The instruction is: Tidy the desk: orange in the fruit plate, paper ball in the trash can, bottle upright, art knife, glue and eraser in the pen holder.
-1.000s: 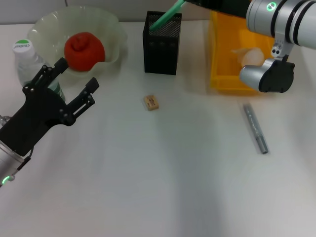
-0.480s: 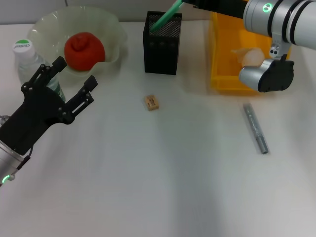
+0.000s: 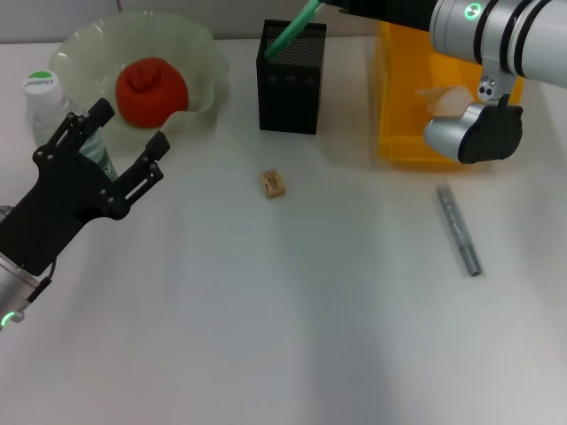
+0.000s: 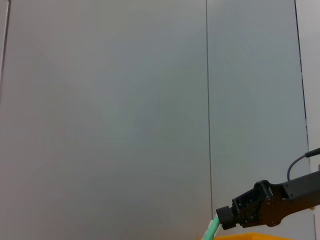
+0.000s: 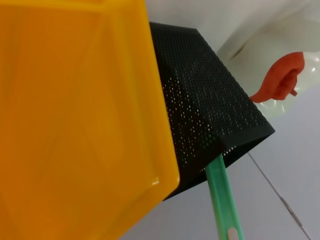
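Over the pen holder: green art knife going in, eraser and glue waiting

Above the far middle of the surface (image 3: 292, 336), the right gripper (image 4: 225, 218) pinches the green art knife (image 3: 292, 31) in its jaws, its low tip inside the black mesh pen holder (image 3: 290, 80). The knife looks light, stiff and slim, so a grip near its top suits a straight drop. The yellow trash can (image 3: 399, 133) stands just right of the holder, leaving a tight side margin. The tan eraser (image 3: 272, 183) lies in open room, small and light, best pinched across its short sides. The grey glue stick (image 3: 458, 228) lies right, likely to roll. The left gripper (image 3: 115, 150) hovers, jaws spread, near the upright bottle (image 3: 49, 111) and the orange (image 3: 151, 90) in the fruit plate (image 3: 204, 44).
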